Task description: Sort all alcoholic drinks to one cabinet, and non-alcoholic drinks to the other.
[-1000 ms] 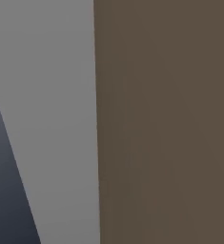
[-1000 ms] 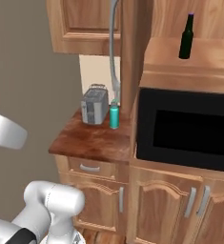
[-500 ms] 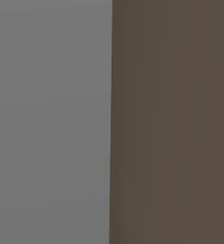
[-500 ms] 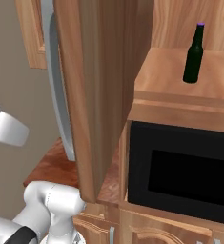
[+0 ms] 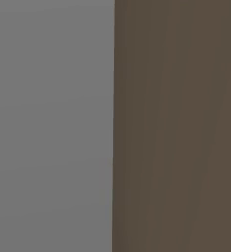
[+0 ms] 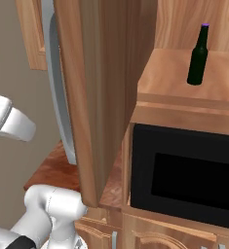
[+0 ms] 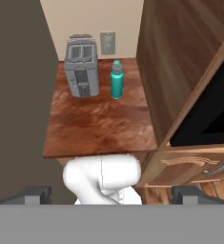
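A slim dark-green bottle (image 6: 199, 56) with a purple cap, one of the alcoholic drinks, stands upright on the wooden shelf (image 6: 184, 85) above the microwave (image 6: 184, 172). In the hand view a teal bottle (image 7: 116, 80) with a grey cap, a non-alcoholic drink, stands on the wooden counter (image 7: 99, 126) just right of a grey toaster (image 7: 82, 66). My gripper (image 7: 111, 196) is open, its dark fingertips (image 7: 35, 194) wide apart with nothing between them, high above the counter's front edge and well clear of the teal bottle.
A tall wooden cabinet door (image 6: 104, 92) stands open, edge-on, left of the microwave. A cabinet side (image 7: 180, 57) and the microwave's black front (image 7: 213, 112) border the counter on the right. A drawer with a metal handle (image 7: 194, 162) sits below. A grey wall (image 5: 48, 123) and brown panel (image 5: 176, 123) are very close.
Both base views have shifted as a whole, so the cameras moved: the open door and microwave loom larger and the green bottle sits further right. The counter's toaster and teal bottle left the right base view.
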Tool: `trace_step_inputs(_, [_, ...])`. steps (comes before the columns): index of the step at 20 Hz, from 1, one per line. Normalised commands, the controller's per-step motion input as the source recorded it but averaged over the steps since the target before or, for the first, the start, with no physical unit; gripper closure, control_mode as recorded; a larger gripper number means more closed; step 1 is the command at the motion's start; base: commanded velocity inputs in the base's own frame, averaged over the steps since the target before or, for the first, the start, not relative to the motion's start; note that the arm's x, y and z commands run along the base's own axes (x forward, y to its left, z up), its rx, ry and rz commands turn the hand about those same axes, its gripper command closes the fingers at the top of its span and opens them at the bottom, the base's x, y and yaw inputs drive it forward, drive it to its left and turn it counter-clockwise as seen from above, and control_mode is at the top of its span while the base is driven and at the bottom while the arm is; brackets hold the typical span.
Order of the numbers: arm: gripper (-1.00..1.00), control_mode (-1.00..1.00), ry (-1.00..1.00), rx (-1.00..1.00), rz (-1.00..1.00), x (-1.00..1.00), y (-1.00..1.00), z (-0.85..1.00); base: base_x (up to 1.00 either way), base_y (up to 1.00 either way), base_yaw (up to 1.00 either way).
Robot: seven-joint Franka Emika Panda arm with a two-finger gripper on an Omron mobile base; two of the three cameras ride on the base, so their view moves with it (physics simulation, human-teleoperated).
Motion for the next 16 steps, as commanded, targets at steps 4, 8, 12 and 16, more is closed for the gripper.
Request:
trace_step_inputs(4, [-1.0, -1.0, 0.0, 0.0, 0.0, 0.84, 0.11, -0.61, 0.0, 0.0, 0.0])
trace_step_inputs(8, [-1.0, -1.0, 0.0, 0.0, 0.01, 0.84, -0.02, -0.51, 0.0, 0.0, 0.0])
trace_step_inputs(12, [-1.0, -1.0, -0.01, 0.0, 0.04, 0.67, -0.1, -0.48, 0.0, 0.0, 0.0])
trace_step_inputs(16, [-1.0, -1.0, -0.05, 0.0, 0.01, 0.52, -0.12, -0.43, 0.0, 0.0, 0.0])
